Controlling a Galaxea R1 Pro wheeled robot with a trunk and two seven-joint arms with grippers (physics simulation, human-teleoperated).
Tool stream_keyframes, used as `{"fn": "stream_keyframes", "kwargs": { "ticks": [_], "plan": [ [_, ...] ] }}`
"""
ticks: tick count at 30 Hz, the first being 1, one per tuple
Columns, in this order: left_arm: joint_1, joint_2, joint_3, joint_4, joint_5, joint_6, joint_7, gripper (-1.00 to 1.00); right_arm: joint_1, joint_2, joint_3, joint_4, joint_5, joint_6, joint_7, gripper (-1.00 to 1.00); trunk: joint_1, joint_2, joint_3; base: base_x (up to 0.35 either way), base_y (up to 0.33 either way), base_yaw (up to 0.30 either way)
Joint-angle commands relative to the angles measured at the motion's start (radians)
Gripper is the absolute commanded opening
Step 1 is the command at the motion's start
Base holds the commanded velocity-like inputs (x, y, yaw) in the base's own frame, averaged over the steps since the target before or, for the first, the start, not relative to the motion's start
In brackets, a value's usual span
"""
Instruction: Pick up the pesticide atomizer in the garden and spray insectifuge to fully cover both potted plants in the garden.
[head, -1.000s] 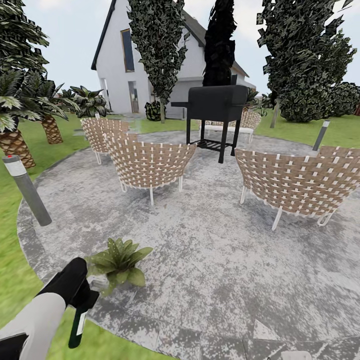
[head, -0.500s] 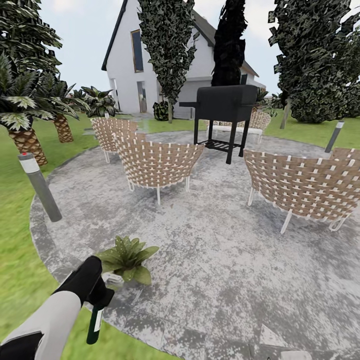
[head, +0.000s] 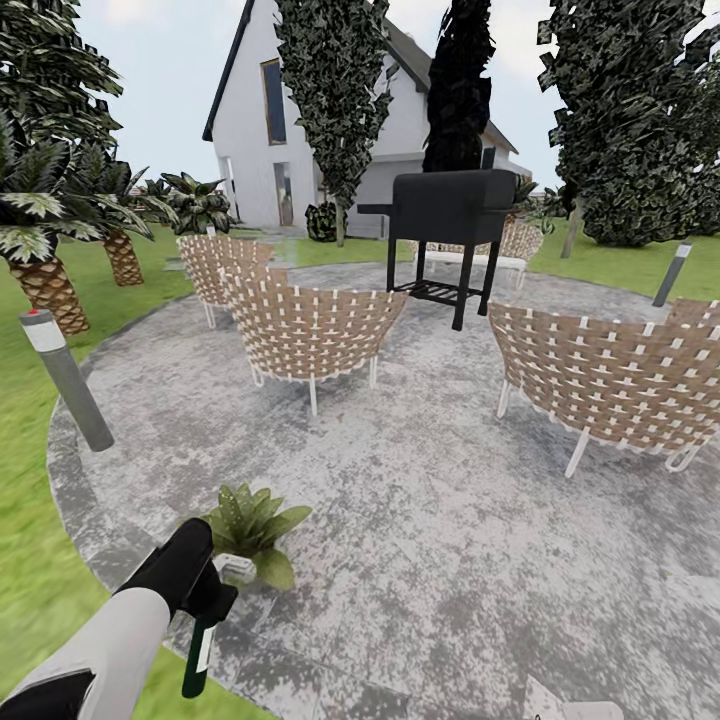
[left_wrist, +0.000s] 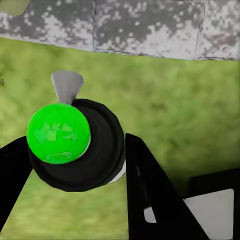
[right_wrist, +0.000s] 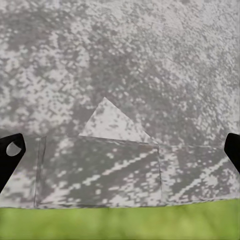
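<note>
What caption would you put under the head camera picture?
Left hand holding the pesticide atomizer beside a potted plant on the patio's edge.

The head camera looks forward and down across the patio toward the chairs; both wrist cameras point steeply down, close to the patio edge and grass (shared ground)
</note>
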Motion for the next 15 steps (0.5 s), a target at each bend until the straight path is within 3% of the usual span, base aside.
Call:
{"fn": "stream_keyframes", "kwargs": {
  "ticks": [1, 4, 7, 10, 13, 15],
  "plan": [
    [-0.001, 0.002, 0.004, -0.002, -0.009, 0.002, -0.009, -1.0, -0.001, 0.0, -0.006, 0.002, 0.011, -0.003, -0.005, 1.0, 0.0, 0.0, -0.001, 0.003, -0.002, 0.0],
    [0.0, -0.007, 0.005, 0.006, -0.009, -0.001, -0.008, -1.0, -0.001, 0.0, -0.006, 0.002, 0.011, -0.003, -0.005, 1.0, 0.0, 0.0, -0.001, 0.0, 0.0, 0.0],
    [0.0, -0.062, 0.0, 0.008, -0.012, -0.001, -0.008, -1.0, -0.001, 0.0, -0.006, 0.002, 0.011, -0.003, -0.005, 1.0, 0.0, 0.0, -0.001, 0.0, 0.0, 0.0],
    [0.0, -0.093, -0.002, 0.006, -0.015, 0.0, -0.008, -1.0, -0.001, 0.0, -0.006, 0.002, 0.011, -0.003, -0.005, 1.0, 0.0, 0.0, -0.001, 0.0, 0.0, 0.0],
    [0.0, -0.086, -0.005, -0.001, -0.016, 0.003, -0.007, -1.0, 0.0, 0.0, -0.006, 0.002, 0.011, -0.003, -0.005, 1.0, 0.0, 0.0, -0.001, 0.0, 0.0, 0.0],
    [0.001, -0.057, -0.005, -0.002, -0.016, 0.004, -0.007, -1.0, 0.0, 0.0, -0.006, 0.002, 0.011, -0.003, -0.005, 1.0, 0.0, 0.0, -0.001, 0.0, 0.0, 0.0]
  ]
}}
